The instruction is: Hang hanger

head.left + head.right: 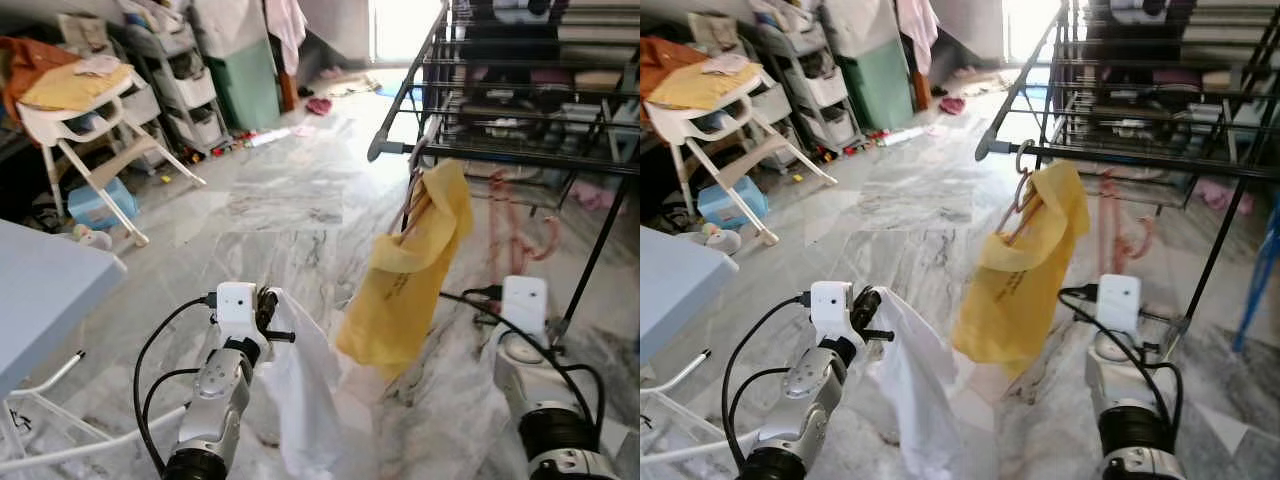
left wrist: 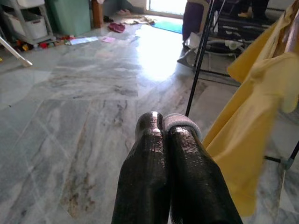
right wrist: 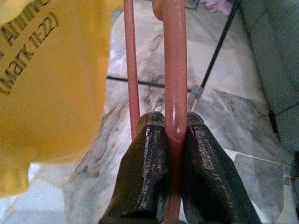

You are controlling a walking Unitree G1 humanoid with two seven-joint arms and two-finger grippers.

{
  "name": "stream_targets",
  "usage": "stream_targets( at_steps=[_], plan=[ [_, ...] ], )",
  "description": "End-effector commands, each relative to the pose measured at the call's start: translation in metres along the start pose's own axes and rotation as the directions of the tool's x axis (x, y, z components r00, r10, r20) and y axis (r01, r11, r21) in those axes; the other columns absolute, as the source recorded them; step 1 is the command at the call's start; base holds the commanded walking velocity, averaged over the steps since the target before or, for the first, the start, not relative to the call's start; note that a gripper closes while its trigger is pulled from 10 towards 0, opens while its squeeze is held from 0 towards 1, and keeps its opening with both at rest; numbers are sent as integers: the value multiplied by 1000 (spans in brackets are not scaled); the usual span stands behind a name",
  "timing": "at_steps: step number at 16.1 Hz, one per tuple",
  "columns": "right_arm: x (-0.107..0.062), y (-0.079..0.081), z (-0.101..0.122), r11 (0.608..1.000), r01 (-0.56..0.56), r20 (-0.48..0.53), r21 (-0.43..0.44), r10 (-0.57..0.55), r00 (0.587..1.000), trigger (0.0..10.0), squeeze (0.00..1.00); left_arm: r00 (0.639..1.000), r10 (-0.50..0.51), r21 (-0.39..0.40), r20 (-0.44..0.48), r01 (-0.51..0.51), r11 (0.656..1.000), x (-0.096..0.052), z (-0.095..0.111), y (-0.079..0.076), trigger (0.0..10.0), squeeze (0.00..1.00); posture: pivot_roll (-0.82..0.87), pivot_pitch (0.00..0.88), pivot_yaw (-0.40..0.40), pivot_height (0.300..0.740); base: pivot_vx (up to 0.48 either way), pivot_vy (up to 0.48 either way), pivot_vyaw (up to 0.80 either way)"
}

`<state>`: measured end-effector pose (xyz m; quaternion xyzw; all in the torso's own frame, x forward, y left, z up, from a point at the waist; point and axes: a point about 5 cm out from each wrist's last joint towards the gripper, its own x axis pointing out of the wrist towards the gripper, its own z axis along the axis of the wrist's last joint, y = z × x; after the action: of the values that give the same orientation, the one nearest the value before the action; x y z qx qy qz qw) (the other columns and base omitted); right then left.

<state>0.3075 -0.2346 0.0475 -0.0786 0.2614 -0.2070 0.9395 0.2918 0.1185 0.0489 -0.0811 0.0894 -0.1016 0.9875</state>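
A yellow shirt (image 1: 410, 280) hangs on a pink hanger whose hook (image 1: 1023, 155) is over the front rail of a black drying rack (image 1: 500, 155). Low on my left, the left gripper (image 1: 283, 330) is shut on a white garment (image 1: 300, 400) that drapes toward the floor. In the left wrist view its fingers (image 2: 149, 154) are pressed together. My right arm (image 1: 524, 310) is low on the right, just right of the yellow shirt. In the right wrist view the right gripper (image 3: 175, 122) is shut on a thick pink hanger bar (image 3: 175, 56), with the yellow shirt (image 3: 51, 84) beside it.
The pink hanger in my right gripper shows below the rack. A white high chair (image 1: 80, 110) and storage shelves (image 1: 185, 80) stand at the back left. A light blue table (image 1: 40, 290) is close on my left. Marble floor (image 1: 290, 200) stretches ahead.
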Motion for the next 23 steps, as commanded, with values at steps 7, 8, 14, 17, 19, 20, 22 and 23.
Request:
stream_targets(
  at_steps=[7, 8, 14, 17, 19, 20, 22, 23],
  plan=[
    [-11, 18, 35, 999, -29, 113, -45, 34, 993, 10000, 0, 1000, 12, 19, -11, -11, 1000, -5, 1, 12, 10000, 0, -149, 0, 105, 740, 0, 0, 0],
    [-8, 15, 44, 999, -29, 120, -27, 32, 992, 10000, 0, 1000, -12, 13, -23, 12, 1000, -6, 0, 11, 10000, 0, -147, 0, 107, 740, 0, 0, 0],
    [10, 5, 83, 997, -18, 55, 78, 14, 998, 10000, 0, 984, -167, 9, -54, 168, 986, -21, -6, -5, 10000, 0, -111, 34, 106, 740, 0, 0, 0],
    [13, 9, 100, 990, -38, 39, 135, 33, 999, 10000, 0, 977, -203, 14, -59, 204, 979, -29, -4, -7, 10000, 0, -80, 57, 99, 740, 0, 0, 0],
    [14, 8, 107, 991, -36, 48, 130, 30, 998, 10000, 0, 978, -201, 15, -60, 202, 979, -31, -3, -6, 10000, 0, -72, 61, 95, 740, 0, 0, 0],
    [15, 8, 113, 993, -33, 54, 116, 27, 998, 10000, 0, 978, -197, 14, -62, 198, 980, -33, -2, -4, 10000, 0, -67, 62, 92, 740, 0, 0, 0],
    [17, 6, 116, 993, -23, 34, 114, 20, 999, 10000, 0, 978, -198, 12, -66, 199, 980, -36, -1, -5, 10000, 0, -61, 68, 84, 740, 0, 0, 0],
    [17, 4, 116, 993, -21, 29, 119, 17, 999, 10000, 0, 978, -197, 11, -66, 198, 980, -36, -1, -5, 10000, 0, -59, 69, 83, 740, 0, 0, 0]
  ],
)
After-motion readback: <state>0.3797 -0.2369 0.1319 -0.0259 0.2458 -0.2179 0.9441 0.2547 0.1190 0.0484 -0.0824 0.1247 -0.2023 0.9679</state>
